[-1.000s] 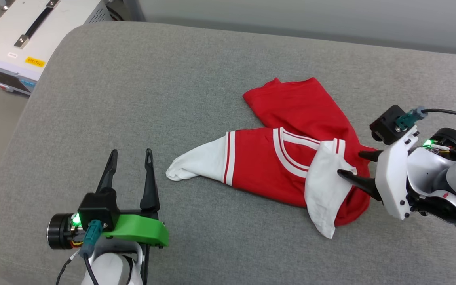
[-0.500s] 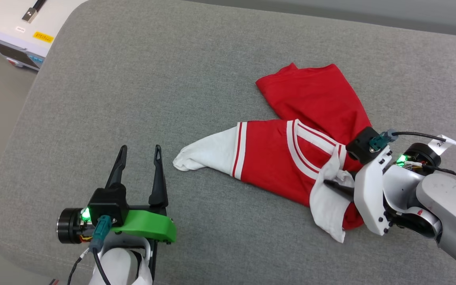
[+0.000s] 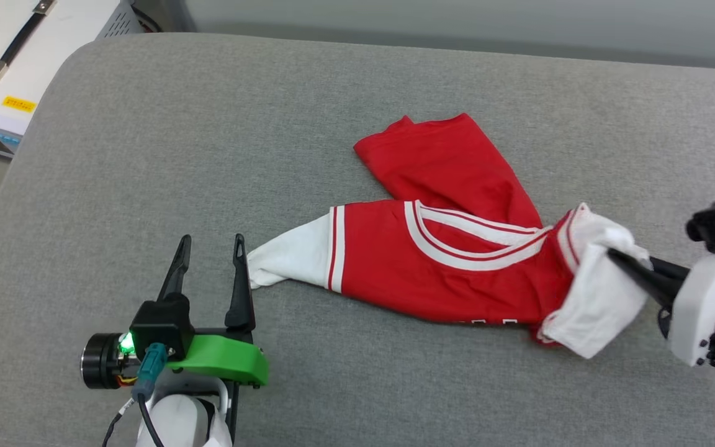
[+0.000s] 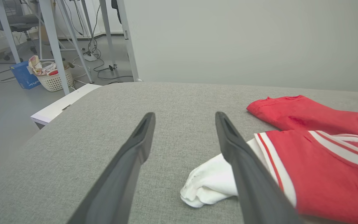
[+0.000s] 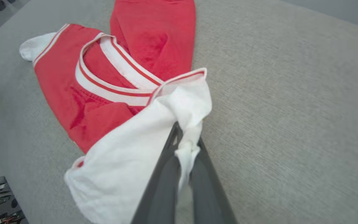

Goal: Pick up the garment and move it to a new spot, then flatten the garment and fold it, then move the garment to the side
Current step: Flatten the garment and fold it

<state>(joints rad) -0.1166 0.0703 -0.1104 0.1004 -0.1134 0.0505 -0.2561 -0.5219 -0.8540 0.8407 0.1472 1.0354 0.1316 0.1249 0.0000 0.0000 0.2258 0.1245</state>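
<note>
On the grey woven table, in the head view, the garment lies crumpled, a soft red knit with striped trim. The right pincer is clamped on its bunched white sleeve at the right end. The left pincer stands wide apart and holds nothing, just beside the other sleeve's tip. In the left wrist view, tapered dark fingers frame grey weave and the white sleeve tip. In the right wrist view, white cloth puckers between the closed fingers.

- The right gripper, open around the shirt's white sleeve a second ago, has pinched it.
- It has pulled that sleeve toward 3 o'clock, drawing the shirt out straighter; the sleeve seems lifted off the cushion.
</note>
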